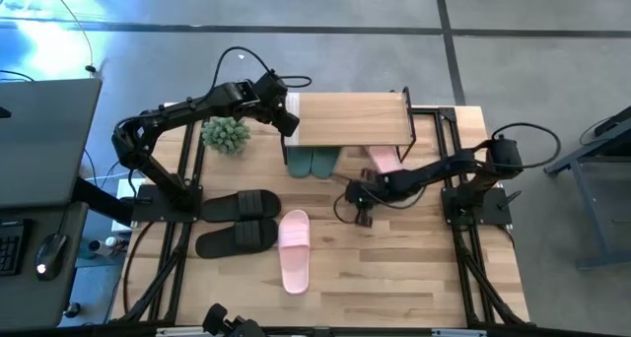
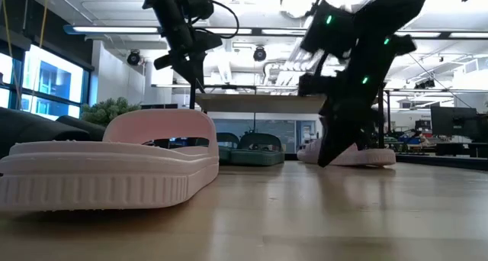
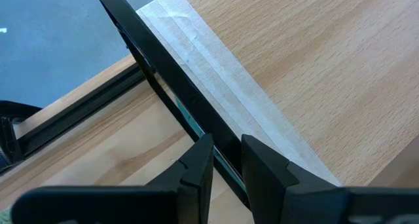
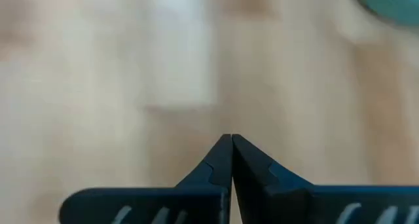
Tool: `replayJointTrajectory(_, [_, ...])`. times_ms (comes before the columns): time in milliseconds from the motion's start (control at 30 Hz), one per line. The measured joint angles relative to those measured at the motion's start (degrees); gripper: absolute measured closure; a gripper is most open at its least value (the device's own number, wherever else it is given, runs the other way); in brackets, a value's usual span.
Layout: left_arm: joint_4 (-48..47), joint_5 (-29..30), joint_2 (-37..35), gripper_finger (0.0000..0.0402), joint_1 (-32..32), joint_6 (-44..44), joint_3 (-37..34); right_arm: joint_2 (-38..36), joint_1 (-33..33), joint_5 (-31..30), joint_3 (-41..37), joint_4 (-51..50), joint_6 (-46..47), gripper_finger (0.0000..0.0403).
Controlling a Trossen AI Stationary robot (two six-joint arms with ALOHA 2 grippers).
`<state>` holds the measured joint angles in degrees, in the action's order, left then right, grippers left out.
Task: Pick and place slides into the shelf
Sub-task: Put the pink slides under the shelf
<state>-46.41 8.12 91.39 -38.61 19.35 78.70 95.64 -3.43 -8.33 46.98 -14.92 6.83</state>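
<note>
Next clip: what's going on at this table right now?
Slides are being put under the shelf. The left claw is closed on the shelf's black metal edge at its left end, apparently steadying it. The right claw is shut and empty, low over the table in front of the shelf. The green pair and one pink slide sit underneath; the black pair and other pink slide remain out.

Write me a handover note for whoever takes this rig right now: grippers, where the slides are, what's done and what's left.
Left gripper: closed on the black metal frame at the left end of the small wooden-topped shelf.
Right gripper: shut, empty, low over the table in front of the shelf.
Done: dark green pair and one pale pink slide sit under the shelf.
Left: other pale pink slide and black pair, all loose on the table.
</note>
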Motion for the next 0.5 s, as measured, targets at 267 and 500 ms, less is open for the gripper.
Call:
replayJointTrajectory(267, [0.0,0.0,0.0,0.0334,0.0,0.0,0.0,-3.5,-12.9,-1.0,4.7,4.0,-7.1,0.0400])
replayJointTrajectory(500, [0.0,-0.3,0.0,0.0334,0.0,0.0,0.0,-1.5,-20.8,-7.5,15.1,3.1,-13.6,0.0345])
